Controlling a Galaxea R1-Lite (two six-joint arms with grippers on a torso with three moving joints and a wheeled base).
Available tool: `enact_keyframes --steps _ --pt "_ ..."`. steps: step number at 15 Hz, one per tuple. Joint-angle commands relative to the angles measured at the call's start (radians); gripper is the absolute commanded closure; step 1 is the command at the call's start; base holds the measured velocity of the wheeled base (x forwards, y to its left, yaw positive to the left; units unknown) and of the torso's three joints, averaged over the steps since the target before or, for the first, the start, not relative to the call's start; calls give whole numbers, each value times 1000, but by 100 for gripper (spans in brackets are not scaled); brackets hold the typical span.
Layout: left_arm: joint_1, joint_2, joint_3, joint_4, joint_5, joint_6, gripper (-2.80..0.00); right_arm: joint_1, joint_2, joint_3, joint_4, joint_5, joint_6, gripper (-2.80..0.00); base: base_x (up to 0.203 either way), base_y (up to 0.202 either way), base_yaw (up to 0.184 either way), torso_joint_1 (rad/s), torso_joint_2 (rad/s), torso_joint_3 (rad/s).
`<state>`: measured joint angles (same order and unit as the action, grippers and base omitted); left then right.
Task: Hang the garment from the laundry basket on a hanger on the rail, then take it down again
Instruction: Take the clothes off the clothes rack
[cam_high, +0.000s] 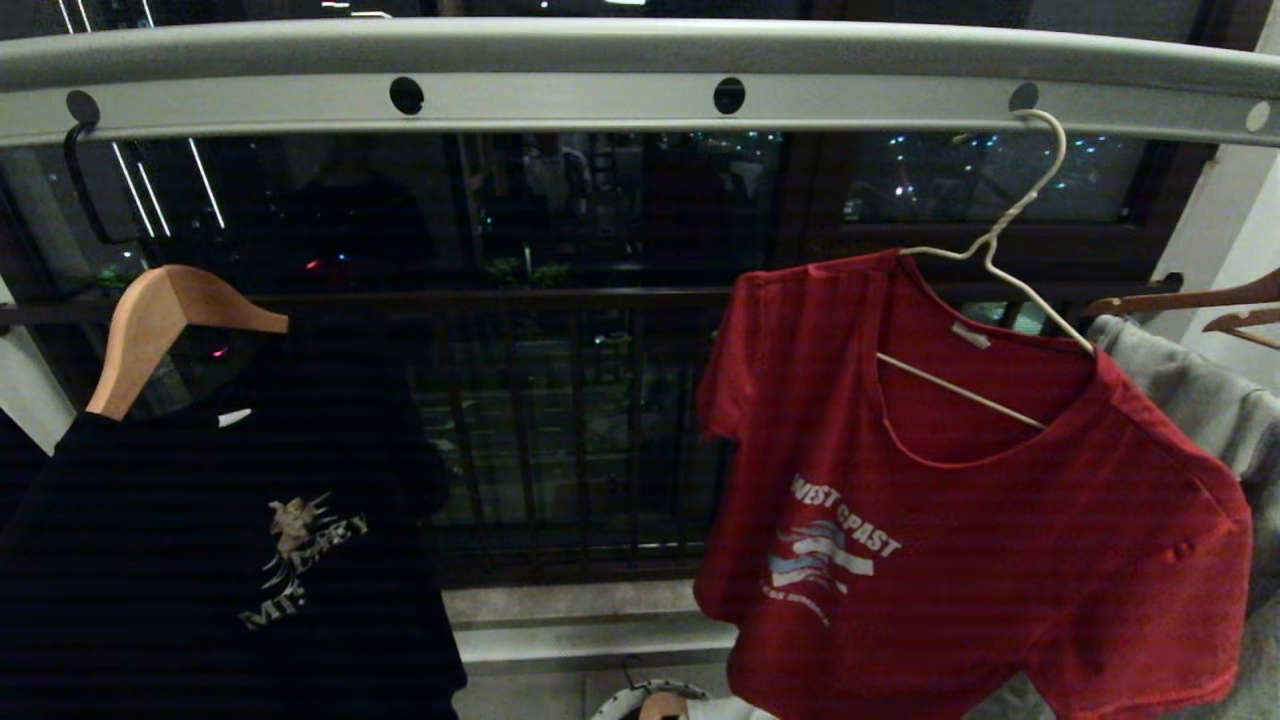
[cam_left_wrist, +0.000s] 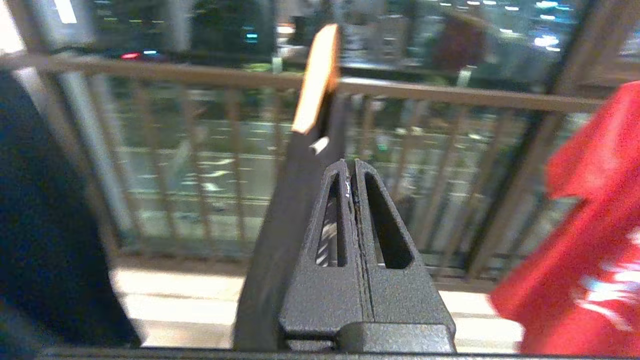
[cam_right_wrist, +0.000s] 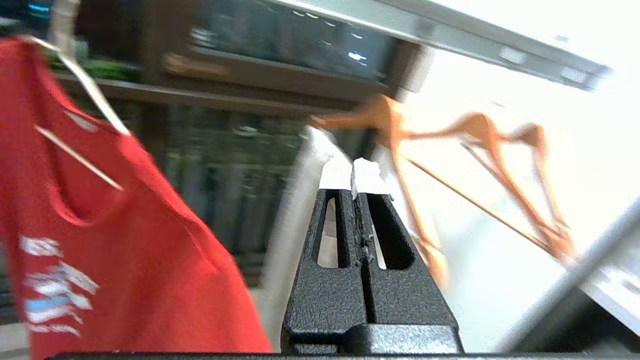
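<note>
We've got the red WEST COAST T-shirt (cam_high: 960, 520) hanging crooked on the white wire hanger (cam_high: 1000, 250) hooked into the grey rail (cam_high: 600, 70), dark balcony railing (cam_high: 560, 300) and night window behind, left end effector (cam_left_wrist: 351, 167) and right end effector (cam_right_wrist: 353, 175) both closed on nothing.

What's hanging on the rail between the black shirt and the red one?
Nothing: in the head view, the rail is bare between the black shirt and the red shirt.

Home balcony at night, drying rail (cam_high: 640, 95), hung T-shirts, window railing (cam_high: 560, 300), probably city lights beyond
</note>
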<state>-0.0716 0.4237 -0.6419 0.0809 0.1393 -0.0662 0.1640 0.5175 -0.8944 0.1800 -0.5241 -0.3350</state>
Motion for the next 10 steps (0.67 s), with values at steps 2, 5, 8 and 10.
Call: enact_keyframes --steps 2,5,8,10 --pt "74 -139 118 2 -4 8 0 -63 -89 -41 72 -31 -2 0 0 0 0 0 0 0" --pt "81 -232 243 -1 -61 32 0 -120 -151 -26 133 -30 -1 0 0 0 0 0 0 0" --pt "81 -340 332 2 -90 78 0 -119 -217 86 136 -25 4 0 0 0 0 0 0 0" --pt "79 -421 416 1 -109 122 0 -120 -252 183 132 -3 19 0 0 0 0 0 0 0"
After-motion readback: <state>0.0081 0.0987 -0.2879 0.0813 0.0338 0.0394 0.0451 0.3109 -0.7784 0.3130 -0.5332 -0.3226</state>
